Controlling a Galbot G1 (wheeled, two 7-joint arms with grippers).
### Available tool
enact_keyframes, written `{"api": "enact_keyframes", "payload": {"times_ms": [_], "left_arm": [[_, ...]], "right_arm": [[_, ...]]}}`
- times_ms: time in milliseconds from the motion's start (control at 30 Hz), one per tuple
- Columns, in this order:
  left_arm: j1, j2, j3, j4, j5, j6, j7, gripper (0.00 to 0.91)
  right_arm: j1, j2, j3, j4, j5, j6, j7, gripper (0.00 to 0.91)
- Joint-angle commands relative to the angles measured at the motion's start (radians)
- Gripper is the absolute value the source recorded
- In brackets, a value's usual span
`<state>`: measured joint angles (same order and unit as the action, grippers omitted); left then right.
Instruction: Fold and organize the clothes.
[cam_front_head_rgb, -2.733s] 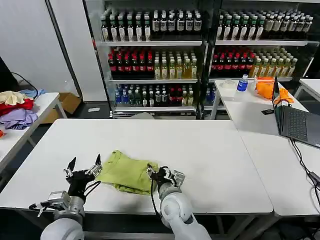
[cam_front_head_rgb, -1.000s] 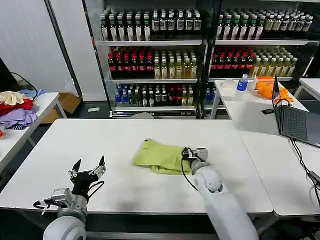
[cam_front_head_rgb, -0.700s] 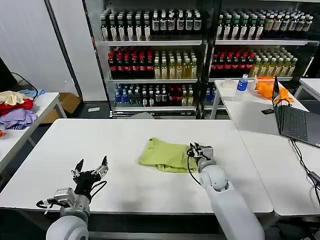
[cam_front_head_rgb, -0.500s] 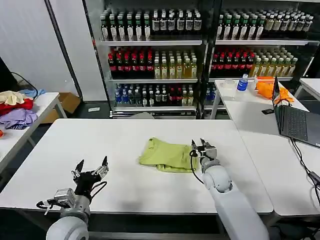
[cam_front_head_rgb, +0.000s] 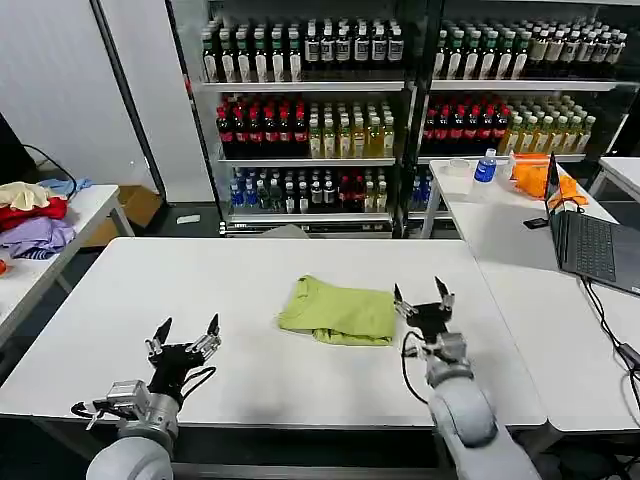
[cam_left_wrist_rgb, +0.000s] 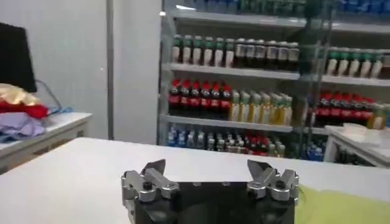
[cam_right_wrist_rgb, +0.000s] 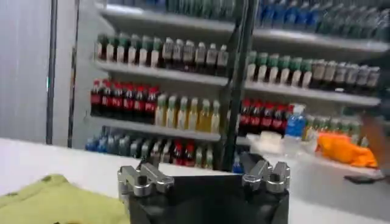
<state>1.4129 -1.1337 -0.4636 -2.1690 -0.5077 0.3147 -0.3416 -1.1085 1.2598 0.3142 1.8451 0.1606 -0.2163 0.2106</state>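
Note:
The clothes, a lime-green T-shirt (cam_front_head_rgb: 338, 311), lie folded into a compact rectangle near the middle of the white table (cam_front_head_rgb: 250, 270). My right gripper (cam_front_head_rgb: 421, 294) stands open just off the shirt's right edge, raised, holding nothing. My left gripper (cam_front_head_rgb: 184, 332) is open near the table's front left, well away from the shirt. A corner of the green shirt (cam_left_wrist_rgb: 347, 206) shows beside the left gripper (cam_left_wrist_rgb: 210, 172) in the left wrist view. Another edge of the shirt (cam_right_wrist_rgb: 55, 201) lies beside the right gripper (cam_right_wrist_rgb: 204, 165) in the right wrist view.
A laptop (cam_front_head_rgb: 590, 240) and cables sit on the adjoining table to the right, with an orange cloth (cam_front_head_rgb: 530, 172) and a bottle behind. A pile of red, purple and cream garments (cam_front_head_rgb: 30, 215) lies on the left side table. Drink shelves (cam_front_head_rgb: 400, 110) stand behind.
My right gripper carried the shirt from the table's front left to its middle, let go, opened and drew back to the right. The left gripper barely moved.

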Motion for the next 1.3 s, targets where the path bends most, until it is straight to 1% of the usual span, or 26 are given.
{"api": "enact_keyframes", "payload": {"times_ms": [33, 133, 167, 233, 333, 400, 533, 667, 833, 967, 1167, 1300], "left_arm": [[-0.008, 0.021, 0.019, -0.003, 0.051, 0.003, 0.145, 0.907], [-0.014, 0.023, 0.027, -0.002, 0.057, 0.006, 0.179, 0.907], [-0.015, 0.024, 0.029, -0.002, 0.056, 0.007, 0.188, 0.907], [-0.017, 0.024, 0.033, 0.000, 0.056, 0.008, 0.194, 0.907], [-0.019, 0.024, 0.038, -0.001, 0.056, 0.010, 0.199, 0.907], [-0.019, 0.024, 0.038, -0.002, 0.055, 0.010, 0.200, 0.907], [-0.007, 0.026, 0.039, -0.006, 0.056, 0.006, 0.198, 0.907], [0.017, 0.024, 0.038, -0.015, 0.055, 0.005, 0.200, 0.907], [0.032, 0.018, 0.038, -0.024, 0.055, 0.003, 0.207, 0.907], [0.034, 0.021, 0.031, -0.036, 0.054, 0.005, 0.213, 0.907], [0.050, 0.024, 0.018, -0.051, 0.053, 0.005, 0.214, 0.907], [0.064, 0.023, 0.015, -0.059, 0.058, 0.005, 0.217, 0.907]], "right_arm": [[-0.484, 0.014, 0.186, 0.394, -0.096, 0.094, -0.011, 0.907], [-0.534, 0.027, 0.221, 0.424, -0.098, 0.118, -0.020, 0.907], [-0.547, 0.028, 0.233, 0.429, -0.108, 0.128, -0.030, 0.907], [-0.552, 0.029, 0.239, 0.431, -0.125, 0.125, -0.034, 0.907], [-0.544, 0.039, 0.238, 0.433, -0.097, 0.108, -0.029, 0.907], [-0.540, 0.045, 0.241, 0.429, -0.102, 0.100, -0.027, 0.907], [-0.542, 0.049, 0.246, 0.413, -0.121, 0.107, -0.031, 0.907], [-0.542, 0.053, 0.248, 0.417, -0.113, 0.113, -0.032, 0.907], [-0.544, 0.054, 0.251, 0.419, -0.112, 0.111, -0.047, 0.907], [-0.547, 0.053, 0.255, 0.425, -0.091, 0.117, -0.050, 0.907], [-0.556, 0.051, 0.256, 0.451, -0.145, 0.130, -0.036, 0.907], [-0.559, 0.047, 0.261, 0.455, -0.138, 0.128, -0.028, 0.907]]}}
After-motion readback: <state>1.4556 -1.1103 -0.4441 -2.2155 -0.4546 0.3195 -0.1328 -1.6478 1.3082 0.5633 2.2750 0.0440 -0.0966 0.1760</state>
